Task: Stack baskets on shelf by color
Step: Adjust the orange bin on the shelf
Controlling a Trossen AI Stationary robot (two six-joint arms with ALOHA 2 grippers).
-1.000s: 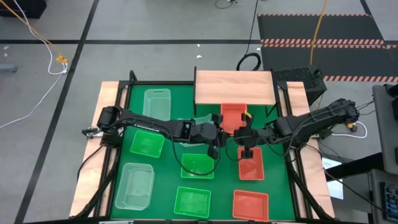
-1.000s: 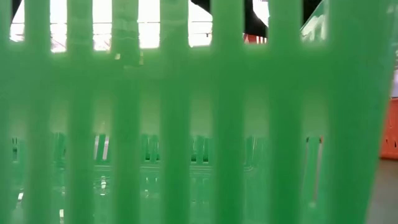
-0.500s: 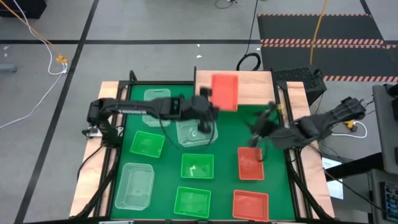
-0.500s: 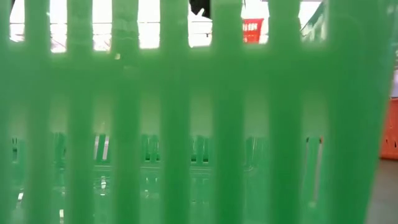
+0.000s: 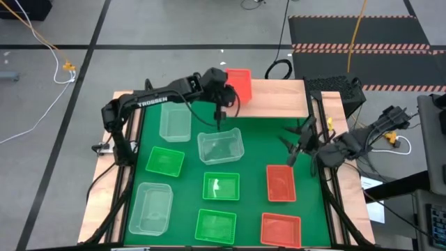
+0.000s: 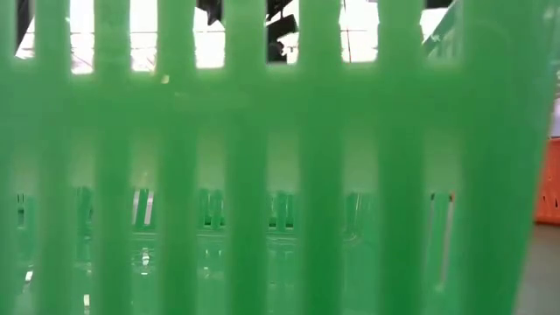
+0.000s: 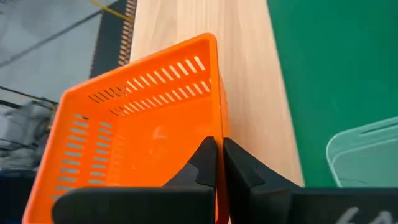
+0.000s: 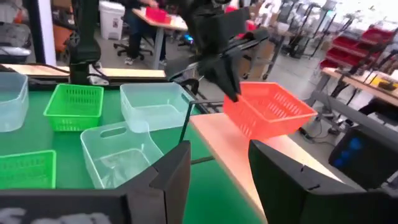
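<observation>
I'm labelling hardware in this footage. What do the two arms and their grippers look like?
Both arms are dark, slim and jointed. The left arm carries white TROSSEN lettering along one link. The right arm trails dark cabling. The left gripper has black, wedge-shaped fingers; the right gripper has broad, flat black ones.

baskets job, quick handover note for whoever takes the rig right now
Left gripper: shut on the rim of an orange basket, holding it tilted over the left end of the shelf; not set down yet.
Right gripper: open, empty, over the right side of the mat.
Nothing rests on the shelf so far.
On the mat: two more orange baskets, three green baskets, three clear baskets.
Left to do: set this orange one down, stack the other two on it, then make green and clear stacks.
</observation>
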